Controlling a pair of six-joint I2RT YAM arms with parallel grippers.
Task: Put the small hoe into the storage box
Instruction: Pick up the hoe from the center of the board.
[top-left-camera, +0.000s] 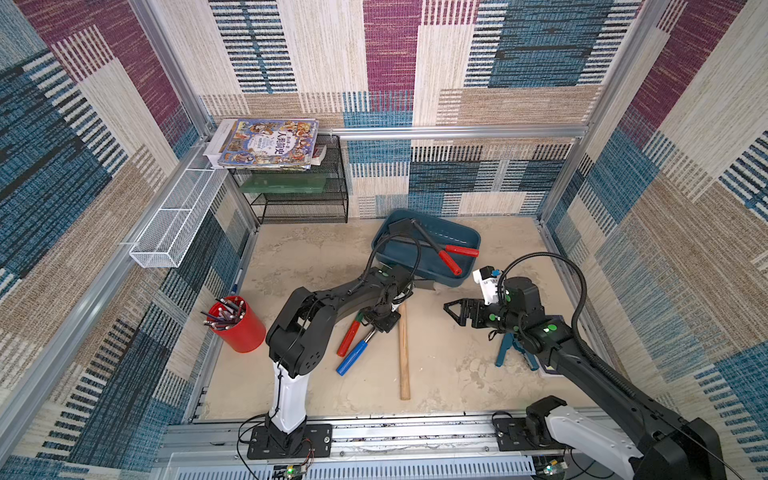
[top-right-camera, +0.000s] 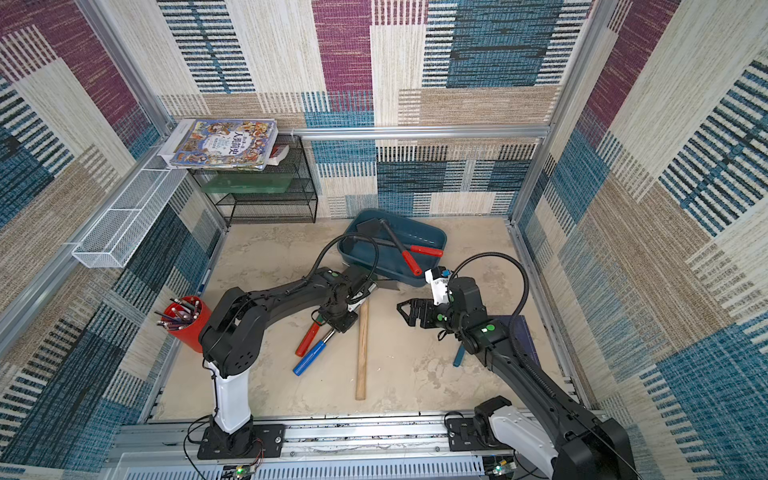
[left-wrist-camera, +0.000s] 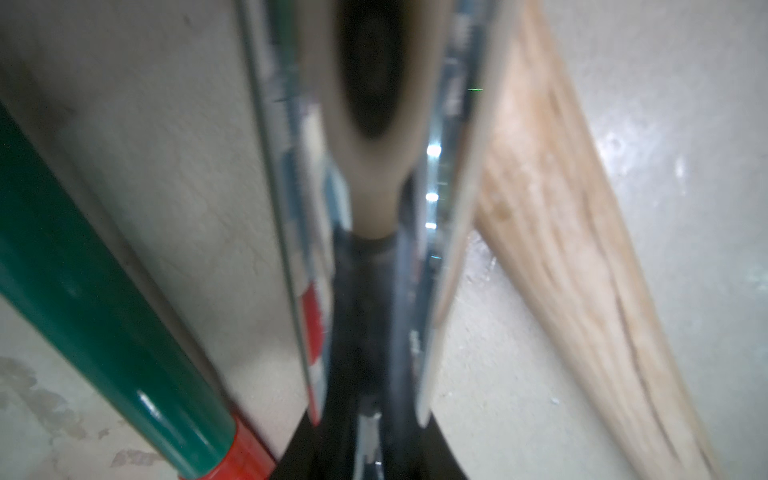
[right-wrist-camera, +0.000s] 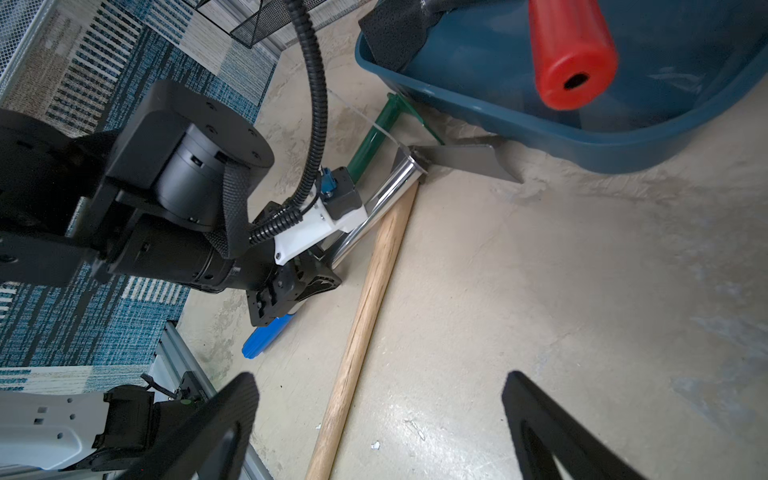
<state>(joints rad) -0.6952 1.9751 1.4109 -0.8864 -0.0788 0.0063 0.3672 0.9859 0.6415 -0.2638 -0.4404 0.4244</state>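
Closest to me, a loose wooden stick (top-left-camera: 404, 357) lies flat on the floor. Right next to it, my left gripper (top-left-camera: 379, 325) is clamped on the chrome shaft of the small hoe (top-left-camera: 356, 352). The hoe's blue grip points back my way, and a green-and-red tool (top-left-camera: 349, 338) lies just beside it. My right gripper (top-left-camera: 453, 313) hangs over bare floor, jaws wide apart, holding nothing. The hoe's grey blade (right-wrist-camera: 465, 160) sits just beside the near wall of the storage box (top-left-camera: 440, 276), so it's outside; can't tell if they touch. Two red-handled tools (top-left-camera: 461, 250) lie inside the box. A black rack (top-left-camera: 303, 203) stands at the back.
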